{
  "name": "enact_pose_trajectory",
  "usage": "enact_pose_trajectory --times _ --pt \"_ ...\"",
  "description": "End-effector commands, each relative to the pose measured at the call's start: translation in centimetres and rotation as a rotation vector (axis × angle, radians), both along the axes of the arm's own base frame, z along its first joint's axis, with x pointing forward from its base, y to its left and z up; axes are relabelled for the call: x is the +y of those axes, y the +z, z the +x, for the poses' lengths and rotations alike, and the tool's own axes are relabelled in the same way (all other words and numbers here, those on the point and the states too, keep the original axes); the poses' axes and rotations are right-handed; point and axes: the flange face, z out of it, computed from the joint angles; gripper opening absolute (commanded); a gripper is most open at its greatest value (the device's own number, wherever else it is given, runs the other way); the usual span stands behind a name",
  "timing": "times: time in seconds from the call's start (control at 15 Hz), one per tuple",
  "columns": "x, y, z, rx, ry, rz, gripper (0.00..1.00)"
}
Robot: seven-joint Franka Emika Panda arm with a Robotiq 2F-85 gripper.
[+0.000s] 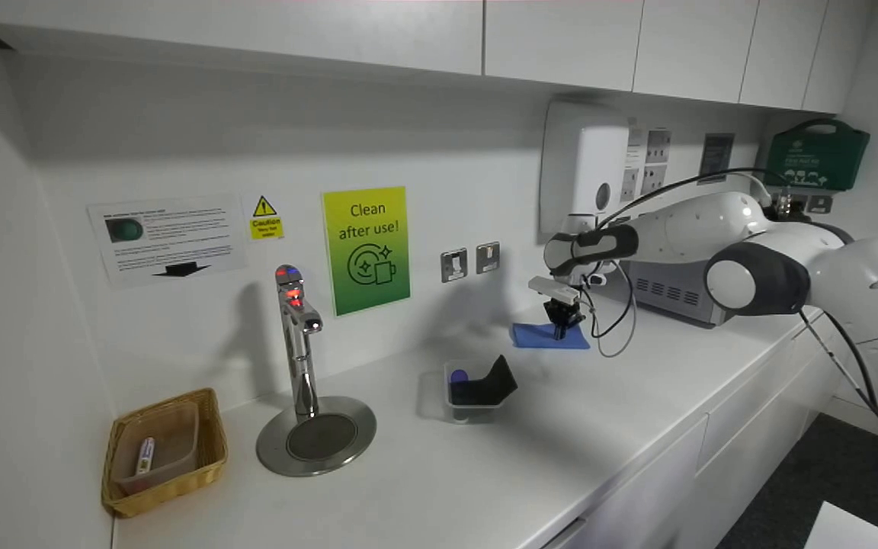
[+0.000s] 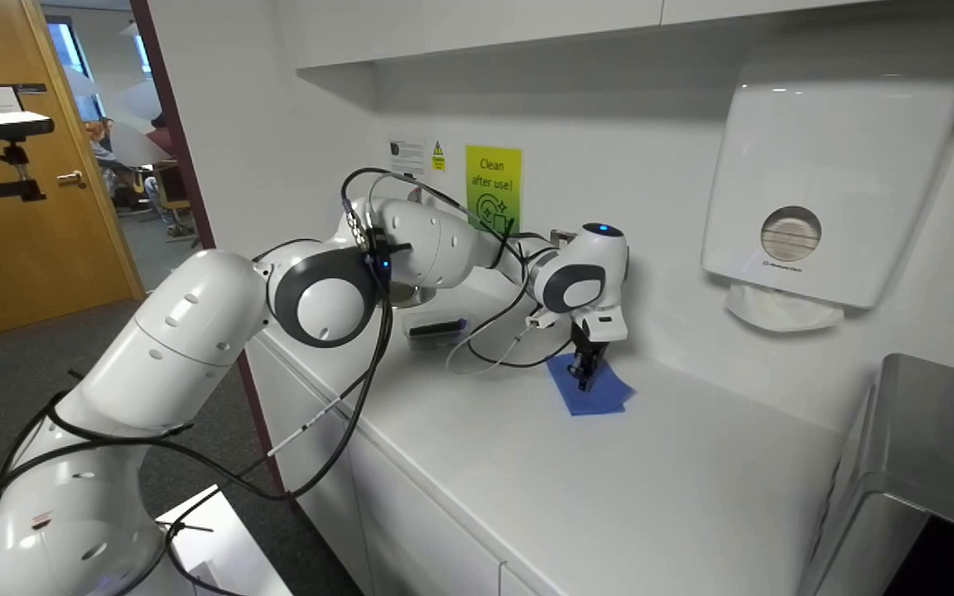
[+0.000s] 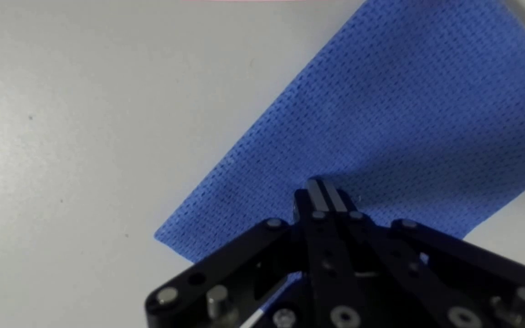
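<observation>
A folded blue cloth with a dimpled weave lies flat on the white counter. It shows in both exterior views (image 1: 532, 336) (image 2: 608, 396) and fills much of the wrist view (image 3: 408, 100). My black gripper (image 3: 321, 183) points down over the cloth with its two fingertips together. No cloth shows bunched or pinched between the tips. The tips are at or just above the cloth; I cannot tell whether they touch it. The gripper also shows over the cloth in both exterior views (image 1: 559, 334) (image 2: 583, 384). The gripper body hides part of the cloth.
A clear plastic container (image 1: 477, 412) holds a black item (image 1: 485, 387) and something purple. Beyond it are a tap (image 1: 300, 343) with a round drain (image 1: 322, 436) and a wicker basket (image 1: 214, 435). A grey appliance (image 2: 924, 422) and a wall paper dispenser (image 2: 841, 165) stand near the arm.
</observation>
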Motion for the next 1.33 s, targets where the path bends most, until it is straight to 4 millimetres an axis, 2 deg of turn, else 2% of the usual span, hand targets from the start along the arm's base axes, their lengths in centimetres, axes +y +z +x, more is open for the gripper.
enact_pose_trajectory --times 0.0,0.4,0.73,1.0,1.27 --pt "2.7 -0.5 0.8 0.027 0.025 0.027 0.0" --pt "7.4 -0.6 1.7 0.029 0.089 0.023 0.0" --pt "11.7 -1.3 1.7 0.045 0.153 0.029 0.0" --pt "14.3 -1.8 0.7 0.063 0.218 0.035 0.0" --pt "15.5 -1.9 -1.6 0.095 0.3 0.063 0.0"
